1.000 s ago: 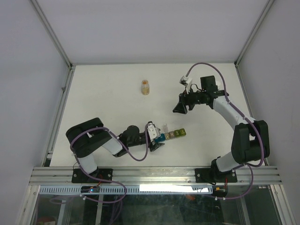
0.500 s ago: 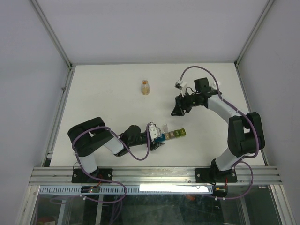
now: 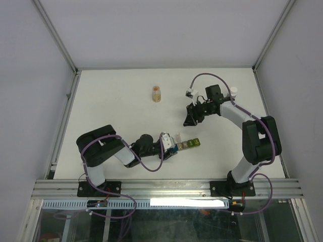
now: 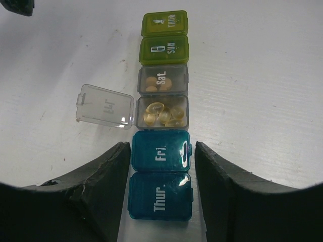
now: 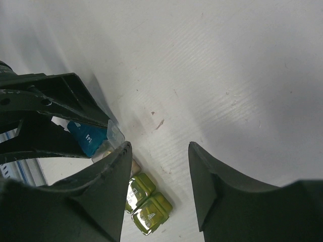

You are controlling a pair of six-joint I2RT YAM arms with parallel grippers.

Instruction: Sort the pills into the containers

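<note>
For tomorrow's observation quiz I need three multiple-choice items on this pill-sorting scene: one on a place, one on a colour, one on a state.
1. Where does the small round orange-tinted bottle stand relative to the strip of joined translucent plastic pill cells?
A) touching it
B) well apart from it
C) on top of it

2. What colour is the cell marked Fri?
A) teal-blue
B) olive
C) grey

3. The cell between Fri and Sat is
A) shut and empty
B) shut and full
C) open, holding tan pills

Answers:
1 B, the top view shows a wide gap between them.
2 A, the left wrist view shows its teal-blue lid.
3 C, its clear lid lies flipped aside and the pills show.
</note>
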